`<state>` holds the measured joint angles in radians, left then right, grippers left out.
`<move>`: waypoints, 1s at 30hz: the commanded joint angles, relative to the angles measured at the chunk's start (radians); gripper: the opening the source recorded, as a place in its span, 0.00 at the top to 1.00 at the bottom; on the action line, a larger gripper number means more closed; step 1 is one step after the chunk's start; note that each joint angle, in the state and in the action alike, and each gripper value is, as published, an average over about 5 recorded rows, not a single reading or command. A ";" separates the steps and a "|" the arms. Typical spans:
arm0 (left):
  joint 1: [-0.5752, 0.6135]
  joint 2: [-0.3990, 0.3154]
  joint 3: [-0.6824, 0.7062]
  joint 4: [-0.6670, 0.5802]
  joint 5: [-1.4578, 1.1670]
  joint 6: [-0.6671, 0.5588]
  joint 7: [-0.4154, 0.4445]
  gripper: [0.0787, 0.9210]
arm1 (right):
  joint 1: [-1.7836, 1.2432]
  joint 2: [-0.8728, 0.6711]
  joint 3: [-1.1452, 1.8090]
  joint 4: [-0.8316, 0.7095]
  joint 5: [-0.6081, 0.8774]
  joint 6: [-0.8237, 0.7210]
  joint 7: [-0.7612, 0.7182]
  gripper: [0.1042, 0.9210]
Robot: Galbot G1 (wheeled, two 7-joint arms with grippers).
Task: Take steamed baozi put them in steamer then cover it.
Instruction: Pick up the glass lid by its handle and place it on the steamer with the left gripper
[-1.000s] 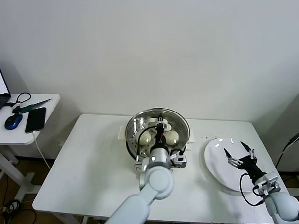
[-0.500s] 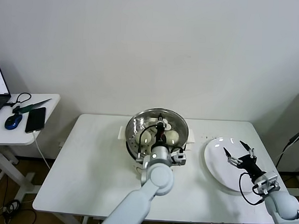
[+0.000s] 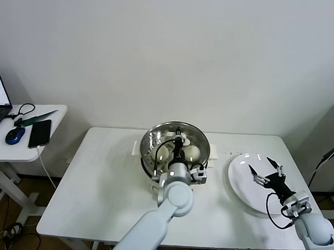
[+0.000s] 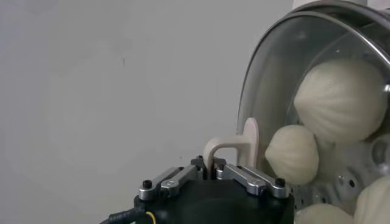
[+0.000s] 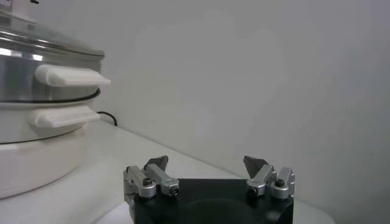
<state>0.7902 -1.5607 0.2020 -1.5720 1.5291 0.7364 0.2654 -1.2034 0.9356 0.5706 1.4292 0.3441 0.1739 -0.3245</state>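
The steamer (image 3: 146, 157) stands at the table's middle, a shiny steel pot with white side handles (image 5: 70, 74). The glass cover (image 3: 198, 138) lies over its mouth, level with the rim. My left gripper (image 3: 179, 142) reaches over the pot and is shut on the cover's cream-white handle (image 4: 234, 145). Through the glass show steamed baozi (image 4: 341, 100), another baozi (image 4: 292, 155), and two baozi (image 3: 164, 153) in the head view. My right gripper (image 3: 267, 174) hangs open and empty over the white plate (image 3: 243, 185), to the right of the pot.
The white plate lies near the table's right edge with nothing on it. A side table (image 3: 23, 147) at the far left carries a phone, a mouse and cables. A wall runs close behind the table.
The cover's right edge has drawn in slightly over the pot, still in my left gripper. The right arm has hardly moved.
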 commanded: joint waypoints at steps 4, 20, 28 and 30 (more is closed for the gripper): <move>0.000 0.012 0.002 0.004 -0.021 0.049 -0.001 0.91 | -0.001 0.004 0.002 -0.001 -0.005 0.001 -0.002 0.12; 0.023 0.041 0.005 -0.070 -0.018 0.030 0.039 0.85 | 0.007 0.009 0.002 -0.001 -0.009 -0.017 0.000 0.12; 0.045 0.087 0.008 -0.185 -0.038 0.040 0.047 0.58 | 0.012 0.009 0.004 0.011 0.009 -0.078 0.028 0.12; 0.057 0.100 0.008 -0.215 -0.047 0.042 0.046 0.52 | 0.013 0.009 0.007 0.015 0.023 -0.098 0.031 0.12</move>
<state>0.8246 -1.5011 0.2102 -1.6630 1.5016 0.7364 0.3010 -1.1931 0.9444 0.5744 1.4348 0.3412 0.1386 -0.3115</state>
